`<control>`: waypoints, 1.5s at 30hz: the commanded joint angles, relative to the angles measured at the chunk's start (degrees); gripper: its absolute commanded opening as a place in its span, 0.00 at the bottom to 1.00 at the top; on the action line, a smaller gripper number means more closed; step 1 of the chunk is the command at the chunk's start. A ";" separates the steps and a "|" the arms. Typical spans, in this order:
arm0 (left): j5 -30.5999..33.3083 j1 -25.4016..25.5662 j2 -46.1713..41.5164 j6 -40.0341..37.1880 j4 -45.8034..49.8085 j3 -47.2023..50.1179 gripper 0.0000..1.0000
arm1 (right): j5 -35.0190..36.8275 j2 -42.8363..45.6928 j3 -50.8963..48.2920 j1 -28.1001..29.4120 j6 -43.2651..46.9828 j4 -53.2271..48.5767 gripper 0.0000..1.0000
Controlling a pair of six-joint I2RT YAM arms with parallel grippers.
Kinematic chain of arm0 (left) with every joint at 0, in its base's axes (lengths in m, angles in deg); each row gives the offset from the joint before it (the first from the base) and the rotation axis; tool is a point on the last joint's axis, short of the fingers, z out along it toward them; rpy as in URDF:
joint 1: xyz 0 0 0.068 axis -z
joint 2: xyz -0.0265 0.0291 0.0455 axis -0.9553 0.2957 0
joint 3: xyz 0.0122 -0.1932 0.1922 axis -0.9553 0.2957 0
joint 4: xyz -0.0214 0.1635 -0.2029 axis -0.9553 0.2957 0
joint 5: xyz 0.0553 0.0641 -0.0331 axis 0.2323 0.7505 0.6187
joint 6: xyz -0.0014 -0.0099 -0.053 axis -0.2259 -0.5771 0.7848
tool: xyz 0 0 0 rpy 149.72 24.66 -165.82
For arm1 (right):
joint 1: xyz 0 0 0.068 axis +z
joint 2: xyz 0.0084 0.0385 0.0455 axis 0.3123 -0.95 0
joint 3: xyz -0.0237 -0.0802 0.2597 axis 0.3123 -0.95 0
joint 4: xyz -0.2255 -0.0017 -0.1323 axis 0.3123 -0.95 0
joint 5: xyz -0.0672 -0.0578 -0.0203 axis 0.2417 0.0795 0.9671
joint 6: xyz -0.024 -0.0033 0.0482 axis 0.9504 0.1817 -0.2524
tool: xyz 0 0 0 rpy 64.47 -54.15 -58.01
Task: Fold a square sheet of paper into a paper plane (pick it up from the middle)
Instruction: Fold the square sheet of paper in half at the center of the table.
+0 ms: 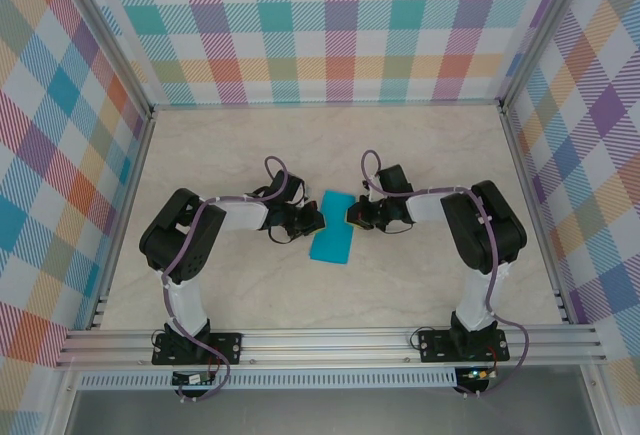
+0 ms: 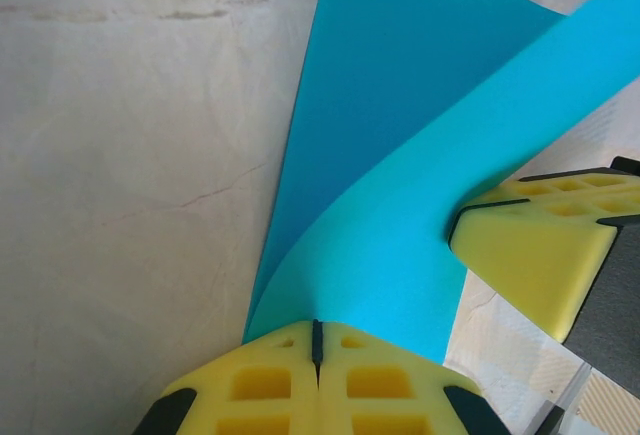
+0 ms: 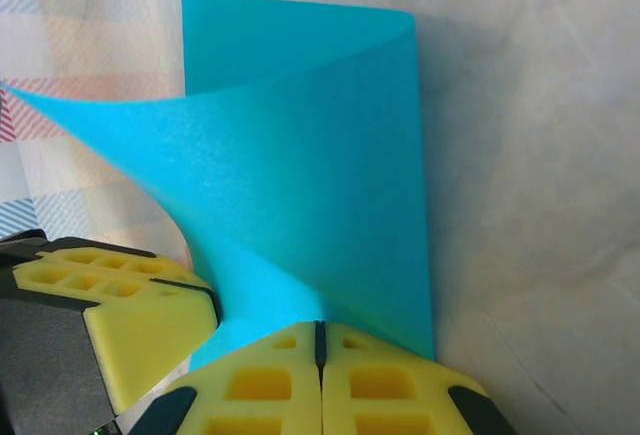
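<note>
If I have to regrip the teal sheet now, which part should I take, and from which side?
Take the raised flap of the square sheet of paper at its lifted edge, coming in low from a long side, as the left end effector and right end effector do. The lower layer lies flat on the table, probably offering no lip.

Desk [image 1: 420,285]: pale beige top w/ marble-ish veining, faint crack-like lines up close. Plaid wall panels [image 1: 330,25] on 3 sides, pastel checks in teal, pink, orange, purple. Silver alu rail [image 1: 330,343] along near edge, slanted alu post [image 1: 108,40] at back-left corner.
</note>
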 commanded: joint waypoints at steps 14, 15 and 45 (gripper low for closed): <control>1.74 0.75 2.21 -1.57 6.91 2.36 0.00 | -3.28 1.00 6.27 -2.14 1.05 -3.52 0.06; 1.71 0.74 2.23 -1.74 6.94 2.37 0.00 | -3.59 0.31 6.50 -2.23 1.00 -3.22 0.06; 2.10 0.75 1.52 -2.51 8.42 2.04 0.00 | 1.01 -4.52 15.00 -3.26 3.84 -14.10 0.05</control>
